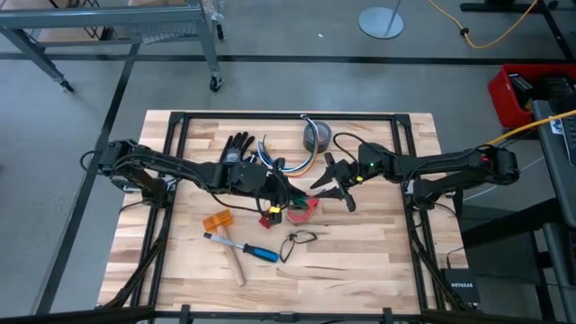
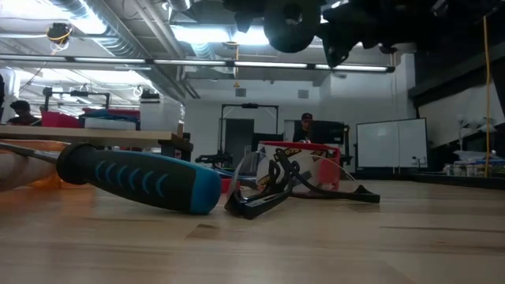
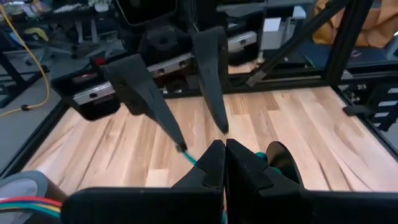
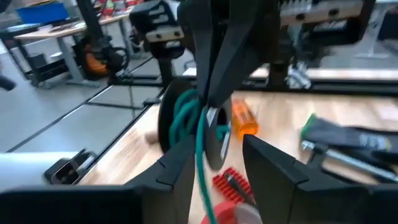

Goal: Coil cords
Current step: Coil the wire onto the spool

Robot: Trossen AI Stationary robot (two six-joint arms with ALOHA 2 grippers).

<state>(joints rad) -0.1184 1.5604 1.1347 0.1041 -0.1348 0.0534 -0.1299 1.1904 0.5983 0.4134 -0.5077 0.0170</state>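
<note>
**Right now: strand hangs inside the right jaws' gap**

Left gripper [image 3: 225, 163] is pinched shut w/ a black spool of teal cord [image 4: 200, 143] caught at its tips, mid-table, above the red piece [image 1: 303, 209]. Right gripper [image 4: 217, 148] faces it tip to tip, jaws part open, holding nothing. The strand drops roughly vertical from the left's pinch, thru the gap btwn your right fingers, closer to one finger than the other. The rest of the cord is wound on the spool. So the right arm is the nearer free one. My read: close across the strand, not along it, or it'll prob slip out.
</note>
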